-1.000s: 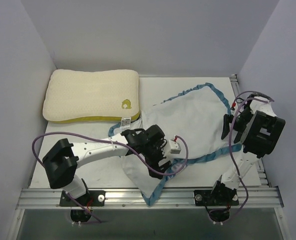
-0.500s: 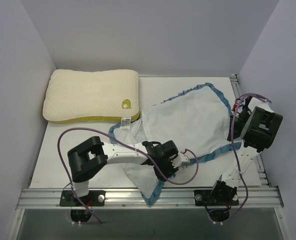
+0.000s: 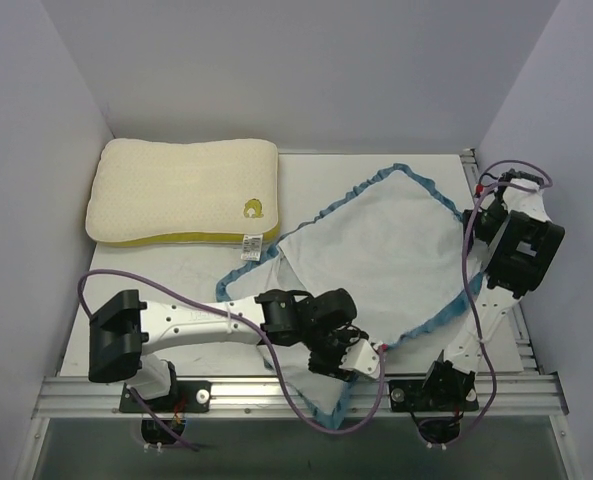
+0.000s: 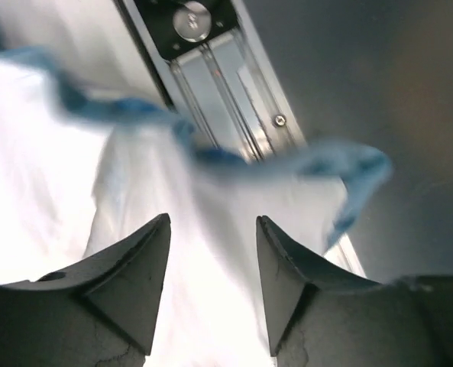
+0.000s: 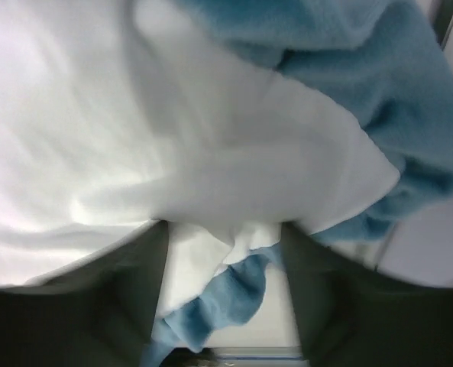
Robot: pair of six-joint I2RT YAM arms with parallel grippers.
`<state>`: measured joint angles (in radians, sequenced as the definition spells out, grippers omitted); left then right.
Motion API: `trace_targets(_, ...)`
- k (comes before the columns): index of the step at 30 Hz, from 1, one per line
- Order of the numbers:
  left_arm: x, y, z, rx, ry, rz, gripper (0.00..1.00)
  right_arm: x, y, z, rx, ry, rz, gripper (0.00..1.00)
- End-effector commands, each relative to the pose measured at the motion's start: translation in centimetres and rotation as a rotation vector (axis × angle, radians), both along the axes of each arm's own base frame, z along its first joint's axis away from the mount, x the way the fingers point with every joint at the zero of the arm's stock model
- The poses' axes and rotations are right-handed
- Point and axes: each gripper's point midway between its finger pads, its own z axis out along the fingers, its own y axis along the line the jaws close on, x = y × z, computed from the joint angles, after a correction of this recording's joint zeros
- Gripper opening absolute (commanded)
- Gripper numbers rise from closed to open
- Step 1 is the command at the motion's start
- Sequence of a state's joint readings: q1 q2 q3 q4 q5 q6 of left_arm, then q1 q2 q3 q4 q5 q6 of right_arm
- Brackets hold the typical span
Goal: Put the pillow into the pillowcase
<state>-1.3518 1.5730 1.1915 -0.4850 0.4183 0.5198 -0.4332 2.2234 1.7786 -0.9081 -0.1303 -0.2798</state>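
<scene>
From above, the cream pillow [image 3: 181,192] is lying flat in the far left corner of the table [image 3: 126,275], its olive side band facing the arms. It is sitting outside the pillowcase [image 3: 371,245], just touching or nearly touching it at its near right corner. The pillowcase is lying spread out, white side up, over the middle and right of the table, with its teal ruffle running round the edge.

The left gripper [image 3: 348,352] is reaching across the front, raised above the table at the pillowcase's near edge beside the metal rail [image 3: 256,390]. The right gripper [image 3: 473,225] is standing at the cloth's right corner, where the fabric is rising up to meet it.

In the left wrist view, the two dark fingers [image 4: 127,294] are sitting part way closed, with white pillowcase [image 4: 50,191] showing beyond the gap; the left gripper [image 4: 211,287] is opening above that cloth. The teal trim [image 4: 341,164] is hanging blurred over the rail [image 4: 218,99].

In the right wrist view, the right gripper [image 5: 222,302] is open over the pillowcase [image 5: 173,138]: white fabric is lying beyond its fingers [image 5: 96,306], and the teal ruffle [image 5: 386,99] is curling round the right side.
</scene>
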Motion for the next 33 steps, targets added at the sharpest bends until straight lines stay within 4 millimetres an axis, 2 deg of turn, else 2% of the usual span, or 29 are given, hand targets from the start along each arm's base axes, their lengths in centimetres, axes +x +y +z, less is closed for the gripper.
trace_targets(1, 0.3, 0.9, 1.4, 0.052, -0.016, 0.003, 0.58, 0.0, -0.5, 2.8, -0.071, -0.017, 0.146, 0.71)
trace_targets(2, 2.1, 1.5, 2.0, 0.064, 0.002, 0.079, 0.59, -0.1, -0.4, 4.5, -0.088, -0.053, 0.171, 0.83)
trace_targets(3, 3.3, 1.8, 3.9, 0.028, 0.024, 0.133, 0.81, -0.3, 0.0, 5.0, -0.093, -0.062, 0.182, 0.90)
trace_targets(4, 4.5, 2.2, 4.8, 0.022, 0.076, 0.217, 0.87, -0.3, 0.6, 5.9, -0.092, -0.083, 0.200, 0.92)
trace_targets(5, 8.4, 3.5, 5.4, 0.014, 0.112, 0.349, 0.88, 0.0, 1.1, 7.8, -0.107, -0.136, 0.212, 0.92)
trace_targets(6, 10.1, 4.2, 5.8, 0.006, 0.147, 0.419, 0.88, -0.1, 1.8, 8.4, -0.099, -0.156, 0.225, 0.92)
trace_targets(8, 14.3, 5.9, 5.8, 0.014, 0.191, 0.589, 0.87, 0.5, 5.5, 10.0, -0.039, -0.228, 0.288, 0.89)
trace_targets(9, 17.9, 7.7, 4.6, 0.039, 0.199, 0.704, 0.86, 0.6, 7.0, 10.1, -0.018, -0.236, 0.305, 0.89)
trace_targets(10, 20.6, 8.7, 4.4, 0.052, 0.157, 0.797, 0.83, 0.5, 8.7, 10.1, 0.018, -0.238, 0.332, 0.86)
trace_targets(11, 22.6, 9.5, 4.4, 0.054, 0.149, 0.859, 0.82, 0.7, 11.8, 10.1, 0.068, -0.240, 0.384, 0.85)
trace_targets(12, 26.3, 11.7, 3.3, 0.077, 0.169, 0.968, 0.82, 0.8, 13.3, 9.9, 0.096, -0.236, 0.387, 0.85)
trace_targets(13, 28.1, 12.5, 3.4, 0.076, 0.182, 1.026, 0.82, 0.8, 14.8, 9.4, 0.132, -0.214, 0.409, 0.84)
trace_targets(14, 31.0, 13.2, 5.6, 0.035, 0.159, 1.081, 0.82, 0.9, 17.3, 9.1, 0.165, -0.204, 0.467, 0.84)
trace_targets(15, 32.9, 14.1, 4.1, 0.076, 0.181, 1.113, 0.83, 1.0, 18.9, 8.8, 0.202, -0.200, 0.488, 0.84)
trace_targets(16, 35.6, 16.3, 4.8, 0.067, 0.156, 1.135, 0.84, 1.1, 20.1, 7.9, 0.229, -0.174, 0.507, 0.84)
trace_targets(17, 37.4, 17.0, 6.5, 0.047, 0.111, 1.142, 0.95, 1.2, 22.6, 7.7, 0.244, -0.170, 0.566, 0.85)
trace_targets(18, 39.2, 17.9, 5.5, 0.076, 0.086, 1.160, 0.96, 1.4, 23.6, 7.4, 0.250, -0.161, 0.589, 0.85)
trace_targets(19, 41.2, 20.2, 5.4, 0.092, 0.038, 1.196, 0.97, 1.6, 24.7, 7.0, 0.261, -0.157, 0.610, 0.85)
trace_targets(21, 44.4, 22.5, 5.2, 0.099, -0.002, 1.255, 0.97, 2.7, 27.1, 6.0, 0.269, -0.145, 0.652, 0.85)
trace_targets(22, 45.2, 23.4, 4.8, 0.109, -0.010, 1.267, 0.97, 3.1, 27.6, 5.6, 0.267, -0.142, 0.659, 0.85)
trace_targets(23, 46.3, 25.4, 4.7, 0.117, -0.016, 1.315, 0.97, 3.6, 28.2, 4.1, 0.266, -0.108, 0.655, 0.85)
trace_targets(24, 47.5, 26.5, 4.0, 0.140, -0.027, 1.346, 0.97, 4.8, 28.8, 4.0, 0.240, -0.127, 0.664, 0.85)
trace_targets(25, 48.0, 27.3, 3.7, 0.154, -0.030, 1.364, 0.97, 5.6, 28.2, 2.1, 0.194, -0.087, 0.650, 0.84)
trace_targets(26, 48.5, 29.2, 3.2, 0.174, -0.017, 1.403, 0.97, 6.2, 27.7, 1.4, 0.160, -0.072, 0.626, 0.83)
trace_targets(27, 49.0, 30.1, 2.2, 0.195, -0.007, 1.427, 0.97, 8.0, 27.4, 1.8, 0.131, -0.108, 0.616, 0.82)
trace_targets(28, 49.6, 30.9, 2.4, 0.194, -0.016, 1.447, 0.97, 8.3, 26.2, 1.4, 0.114, -0.084, 0.587, 0.81)
trace_targets(29, 49.5, 31.7, 1.8, 0.218, -0.006, 1.457, 0.97, 8.7, 25.0, -0.2, 0.078, -0.043, 0.566, 0.81)
trace_targets(31, 49.9, 33.8, 0.2, 0.273, -0.016, 1.477, 0.97, 10.1, 22.6, -0.6, 0.049, -0.051, 0.516, 0.75)
trace_targets(33, 49.7, 35.8, -1.6, 0.331, -0.007, 1.487, 0.98, 10.8, 20.8, -0.6, 0.015, -0.060, 0.512, 0.75)
